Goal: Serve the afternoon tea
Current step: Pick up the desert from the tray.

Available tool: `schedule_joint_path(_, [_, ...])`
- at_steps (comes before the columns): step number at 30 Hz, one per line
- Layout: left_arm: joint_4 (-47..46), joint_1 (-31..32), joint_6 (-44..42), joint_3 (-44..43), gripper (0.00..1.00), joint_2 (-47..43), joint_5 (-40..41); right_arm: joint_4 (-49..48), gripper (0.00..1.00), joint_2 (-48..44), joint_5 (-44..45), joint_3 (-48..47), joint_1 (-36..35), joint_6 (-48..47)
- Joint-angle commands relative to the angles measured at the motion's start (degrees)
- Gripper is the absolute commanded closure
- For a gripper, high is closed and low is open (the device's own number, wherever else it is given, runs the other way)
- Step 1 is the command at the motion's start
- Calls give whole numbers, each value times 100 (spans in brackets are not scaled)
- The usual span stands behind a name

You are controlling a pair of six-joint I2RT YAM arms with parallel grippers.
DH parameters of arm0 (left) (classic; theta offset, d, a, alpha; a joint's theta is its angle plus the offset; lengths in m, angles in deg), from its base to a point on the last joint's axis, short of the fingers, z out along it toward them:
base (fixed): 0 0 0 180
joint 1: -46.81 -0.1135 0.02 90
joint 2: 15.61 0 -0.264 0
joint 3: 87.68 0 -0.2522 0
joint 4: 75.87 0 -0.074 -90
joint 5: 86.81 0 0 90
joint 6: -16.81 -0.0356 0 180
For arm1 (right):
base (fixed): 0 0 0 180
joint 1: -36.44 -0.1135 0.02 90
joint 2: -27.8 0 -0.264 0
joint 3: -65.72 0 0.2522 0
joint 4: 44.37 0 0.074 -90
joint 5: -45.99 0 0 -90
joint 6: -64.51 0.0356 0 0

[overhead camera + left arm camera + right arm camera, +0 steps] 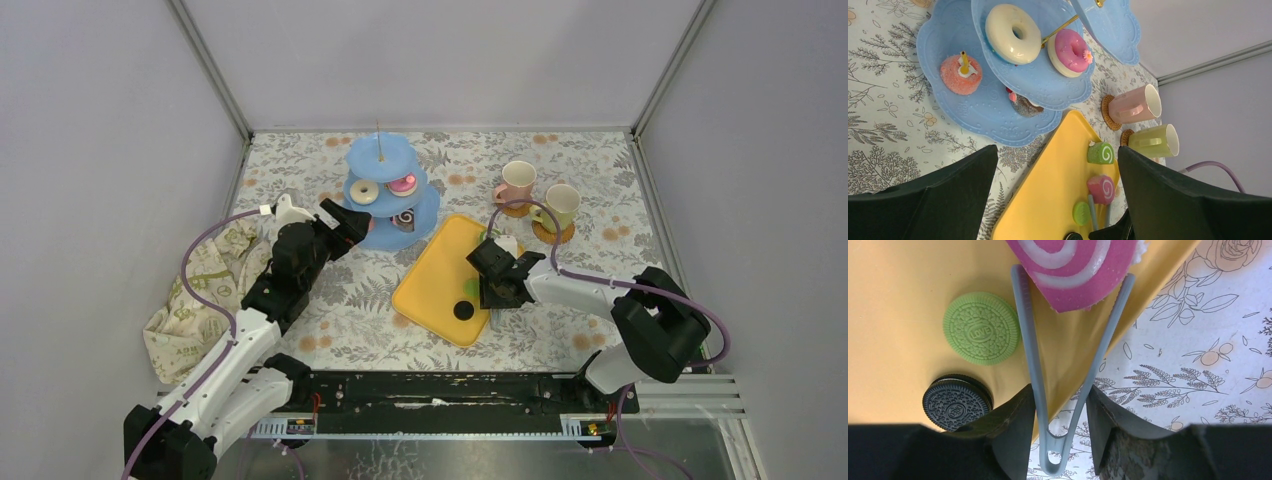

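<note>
Pick-up step, by the looks of it. The right gripper [1060,400] has its fingers clamped on the grey tongs [1029,340], and the tong tips straddle the pink swirl roll [1075,265] lying on the yellow tray [898,300]. The next move probably calls for a firmer squeeze, a lift, then a carry to the blue stand [365,158]. The right arm reaches low over the tray. The left gripper [1057,152] hovers beside the stand, fingers wide apart.

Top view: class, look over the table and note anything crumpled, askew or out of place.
The beige cloth lies crumpled at the table's left edge, not spread flat. The yellow tray sits at a slant to the table's edges. Nothing looks spilled or broken.
</note>
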Motion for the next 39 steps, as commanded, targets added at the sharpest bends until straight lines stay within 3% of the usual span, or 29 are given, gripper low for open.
schedule_joint_path(1, [-323,-19,10,73,3,-41,-19,45,52,65,326,-103,-36,63])
schedule_joint_path(26, [-326,-16,-34,38,3,20,-1,-83,52,264,97,-424,365,-337])
schedule_joint_path(33, [-324,-27,-24,55,3,33,-4,-152,69,163,-9,-375,401,-460])
schedule_joint_path(39, [-326,-26,-30,64,3,-1,12,-177,77,5,-121,-278,401,-464])
